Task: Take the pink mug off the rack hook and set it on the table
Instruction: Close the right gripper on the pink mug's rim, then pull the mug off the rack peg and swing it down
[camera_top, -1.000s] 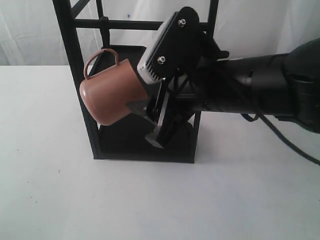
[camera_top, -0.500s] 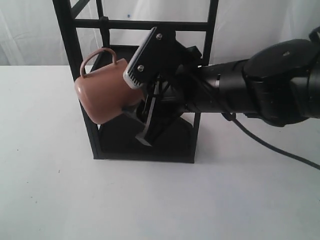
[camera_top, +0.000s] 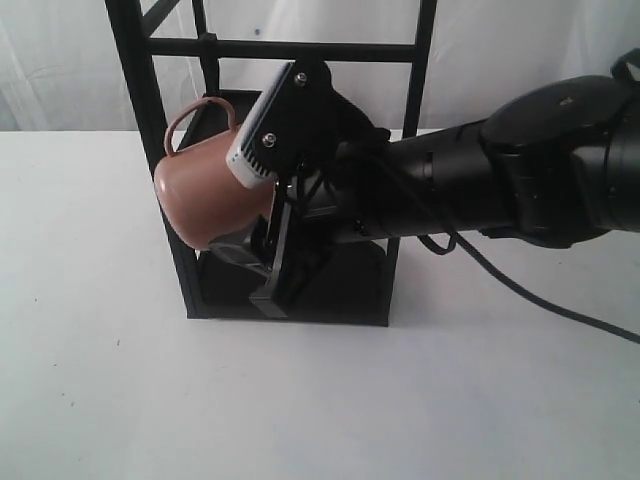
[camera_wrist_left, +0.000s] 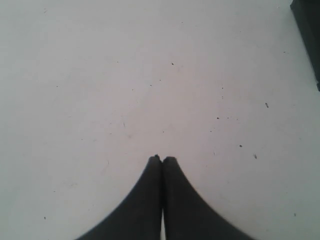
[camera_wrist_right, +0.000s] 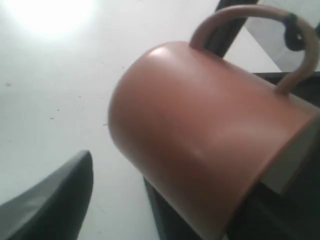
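- Still the grasping step: the matte salmon-pink mug (camera_top: 205, 195) hangs tilted, its loop handle on the short black rack hook (camera_wrist_right: 292, 30), over the white counter (camera_top: 120, 380).
- The right gripper (camera_top: 250, 232) straddles it, unclenched; the left gripper (camera_wrist_left: 161, 159) is pinched together, empty.
- Next, I'd say: clamp, then lift the handle clear.
- Since earlier, the right gripper has slid farther over the mug.
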